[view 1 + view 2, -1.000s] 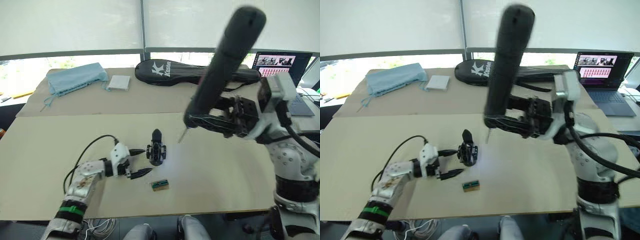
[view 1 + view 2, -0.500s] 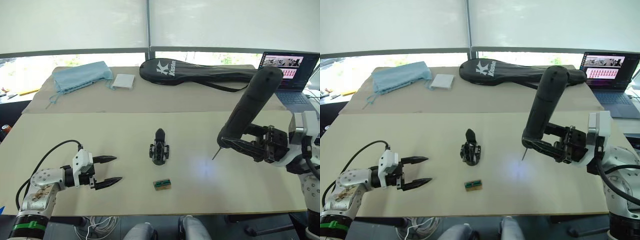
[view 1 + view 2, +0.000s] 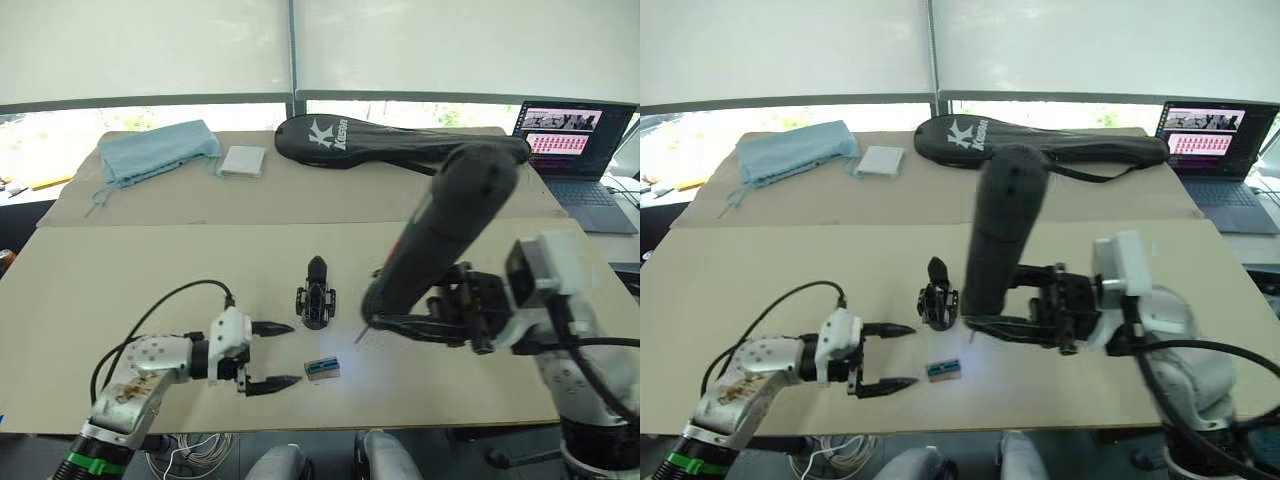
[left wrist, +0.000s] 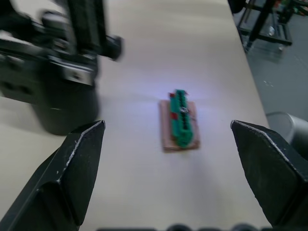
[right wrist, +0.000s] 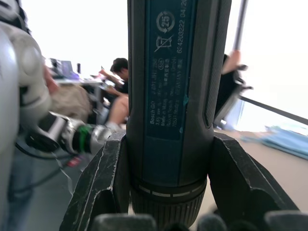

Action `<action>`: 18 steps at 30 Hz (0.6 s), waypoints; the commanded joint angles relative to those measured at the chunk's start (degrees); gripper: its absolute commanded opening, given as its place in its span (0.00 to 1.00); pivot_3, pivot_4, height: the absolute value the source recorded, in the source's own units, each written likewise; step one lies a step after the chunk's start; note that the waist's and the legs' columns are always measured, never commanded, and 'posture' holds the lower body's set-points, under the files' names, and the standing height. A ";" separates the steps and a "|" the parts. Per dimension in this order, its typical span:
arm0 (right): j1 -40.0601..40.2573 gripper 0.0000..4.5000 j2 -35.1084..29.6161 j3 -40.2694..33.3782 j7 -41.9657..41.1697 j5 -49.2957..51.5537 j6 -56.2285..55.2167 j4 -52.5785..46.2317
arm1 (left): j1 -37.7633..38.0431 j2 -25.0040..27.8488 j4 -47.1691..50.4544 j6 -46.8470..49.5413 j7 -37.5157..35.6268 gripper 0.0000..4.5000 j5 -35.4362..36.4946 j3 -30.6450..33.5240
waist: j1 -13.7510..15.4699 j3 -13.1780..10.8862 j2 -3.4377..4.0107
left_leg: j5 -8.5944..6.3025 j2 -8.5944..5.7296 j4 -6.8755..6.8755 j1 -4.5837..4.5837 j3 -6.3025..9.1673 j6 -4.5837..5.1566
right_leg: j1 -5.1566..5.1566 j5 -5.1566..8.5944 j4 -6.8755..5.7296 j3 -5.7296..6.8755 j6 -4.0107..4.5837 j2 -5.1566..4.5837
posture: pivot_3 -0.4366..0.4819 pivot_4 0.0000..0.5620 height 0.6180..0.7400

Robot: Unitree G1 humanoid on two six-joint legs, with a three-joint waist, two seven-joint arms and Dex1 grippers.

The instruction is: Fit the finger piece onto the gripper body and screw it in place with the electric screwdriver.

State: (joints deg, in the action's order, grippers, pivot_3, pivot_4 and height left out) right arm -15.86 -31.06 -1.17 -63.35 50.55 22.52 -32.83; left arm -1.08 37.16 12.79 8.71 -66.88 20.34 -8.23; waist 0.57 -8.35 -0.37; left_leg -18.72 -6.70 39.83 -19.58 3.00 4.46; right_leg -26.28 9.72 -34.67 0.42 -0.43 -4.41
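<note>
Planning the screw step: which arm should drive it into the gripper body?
Right. Its gripper is shut on the electric screwdriver, bit tip near the gripper body. The left gripper is open, holding nothing.

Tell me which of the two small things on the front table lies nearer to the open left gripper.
The green-and-brown block, low and flat, just off the left gripper. The black gripper body stands upright, farther back.
</note>
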 commanded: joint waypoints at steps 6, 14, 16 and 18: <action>-2.42 0.42 4.96 8.69 -3.33 -7.19 -5.64 1.96 | 1.92 -1.86 1.18 -3.03 3.24 0.98 -3.59 -2.63 | 0.29 -0.07 -0.01 | 0.00 -0.05 0.06 -0.01 0.01 0.01 | 0.05 -0.01 0.04 0.23 -0.01 -0.01 | 0.48 0.27 1.00; -3.92 0.42 6.56 10.10 -4.55 -10.87 -7.54 6.02 | 1.10 -4.96 -2.59 -5.44 5.58 0.98 -7.99 -6.69 | 0.13 -0.08 0.00 | 0.01 -0.05 0.06 0.07 0.01 -0.01 | 0.04 -0.01 -0.06 0.29 -0.01 0.01 | 0.48 0.27 1.00; -3.97 0.42 6.61 10.15 -5.02 -11.18 -7.87 6.69 | 1.02 -5.41 -3.11 -5.50 6.12 0.98 -8.61 -7.24 | 0.13 -0.08 0.01 | 0.01 -0.05 0.06 0.12 0.00 -0.01 | 0.09 -0.01 -0.06 0.28 -0.01 0.00 | 0.48 0.27 1.00; -4.00 0.42 6.76 10.38 -5.24 -11.72 -8.29 7.36 | 1.05 -5.33 -3.93 -6.38 6.20 0.98 -9.73 -8.01 | 0.18 -0.08 0.01 | 0.01 -0.05 0.05 0.18 0.00 -0.01 | 0.13 -0.01 -0.07 0.28 -0.01 0.00 | 0.48 0.27 1.00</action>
State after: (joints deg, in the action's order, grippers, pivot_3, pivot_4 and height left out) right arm -18.85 -25.14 9.60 -68.21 38.27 16.54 -24.39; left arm -0.28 31.84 10.26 2.84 -60.83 12.14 -14.69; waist 0.76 -8.42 -0.36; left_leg -18.71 -6.75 39.88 -19.38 3.01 4.45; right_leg -26.14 9.71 -34.74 0.70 -0.45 -4.42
